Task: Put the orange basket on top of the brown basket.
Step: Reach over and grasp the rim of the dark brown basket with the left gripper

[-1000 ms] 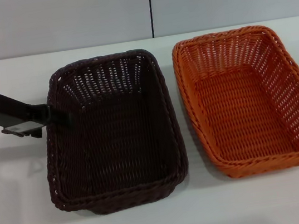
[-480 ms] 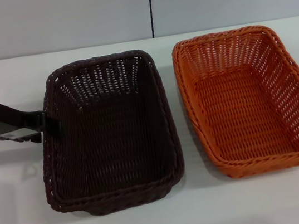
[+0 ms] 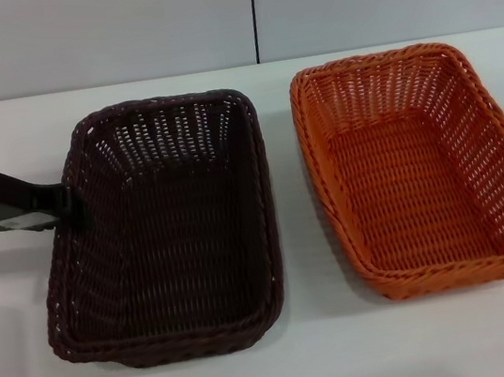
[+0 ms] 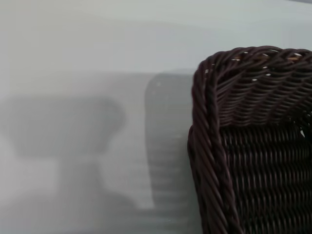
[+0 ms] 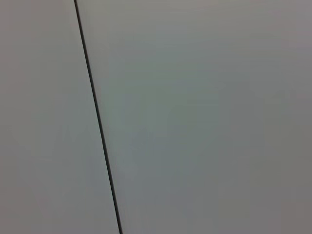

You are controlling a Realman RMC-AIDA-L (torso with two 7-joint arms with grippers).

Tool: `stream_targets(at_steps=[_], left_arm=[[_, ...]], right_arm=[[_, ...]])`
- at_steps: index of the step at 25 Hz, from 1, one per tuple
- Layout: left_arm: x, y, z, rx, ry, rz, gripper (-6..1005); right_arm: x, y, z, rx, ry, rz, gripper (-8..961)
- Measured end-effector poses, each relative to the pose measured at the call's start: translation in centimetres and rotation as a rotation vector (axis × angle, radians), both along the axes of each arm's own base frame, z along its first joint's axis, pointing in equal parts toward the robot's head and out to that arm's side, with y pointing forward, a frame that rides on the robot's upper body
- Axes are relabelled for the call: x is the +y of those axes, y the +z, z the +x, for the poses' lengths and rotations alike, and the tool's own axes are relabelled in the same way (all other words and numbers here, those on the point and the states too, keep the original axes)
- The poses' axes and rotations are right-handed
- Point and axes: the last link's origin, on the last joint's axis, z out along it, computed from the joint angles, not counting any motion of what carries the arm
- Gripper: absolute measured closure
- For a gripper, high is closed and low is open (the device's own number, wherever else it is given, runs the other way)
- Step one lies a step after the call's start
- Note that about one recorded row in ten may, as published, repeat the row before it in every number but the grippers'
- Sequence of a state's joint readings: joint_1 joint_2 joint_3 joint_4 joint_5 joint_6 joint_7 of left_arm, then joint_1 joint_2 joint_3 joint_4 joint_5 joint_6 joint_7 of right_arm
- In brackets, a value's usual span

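Broadly, I had a white counter (image 3: 33, 373) filling the head view, with a pale wall (image 3: 114, 29) behind it. On it the brown basket (image 3: 168, 229) lay left of centre, its long axis running from the near edge toward the wall but skewed, near end swung toward the lower left. The orange basket (image 3: 424, 167) sat to the right of it, apart from it with bare counter between them, long axis also near-to-far but more skewed, near end swung toward the lower right, open side up.

My left claw (image 3: 69, 202) was at the brown basket's left rim, at mid-left of the frame; I judged it clamped on that rim, though its tips were dark against dark weave. The left wrist view showed only a corner of brown rim and shadow on the counter. My right claw was in no view; its wrist camera saw only wall and a dark seam (image 5: 97, 122).

My worry: the two baskets were not parallel, so the orange one could land cocked on the brown rim and tip off. Openwork weave could also snag a claw tip on release.
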State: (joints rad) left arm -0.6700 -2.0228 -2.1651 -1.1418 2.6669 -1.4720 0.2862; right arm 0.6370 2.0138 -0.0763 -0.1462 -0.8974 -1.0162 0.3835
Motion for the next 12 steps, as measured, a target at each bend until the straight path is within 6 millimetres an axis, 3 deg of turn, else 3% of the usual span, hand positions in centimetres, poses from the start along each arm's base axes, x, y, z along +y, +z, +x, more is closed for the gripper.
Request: stream_targets(at_steps=[3, 9, 11, 12], left_arm=[[0.1, 0.3, 0.1, -0.006, -0.009, 0.003, 791], [0.2, 1.4, 0.2, -0.032, -0.037, 0.02, 792], [0.2, 4.8, 1.4, -0.033, -0.125, 0.055, 793], [0.1, 5.1, 1.6, -0.033, -0.137, 0.053, 794]], right_arm=[[0.1, 0.1, -0.1, -0.001, 0.001, 0.0, 398], [0.3, 0.4, -0.1, -0.006, 0.004, 0.003, 398], [0.3, 0.4, -0.2, -0.006, 0.006, 0.004, 398], [0.3, 0.4, -0.2, -0.006, 0.006, 0.004, 398]])
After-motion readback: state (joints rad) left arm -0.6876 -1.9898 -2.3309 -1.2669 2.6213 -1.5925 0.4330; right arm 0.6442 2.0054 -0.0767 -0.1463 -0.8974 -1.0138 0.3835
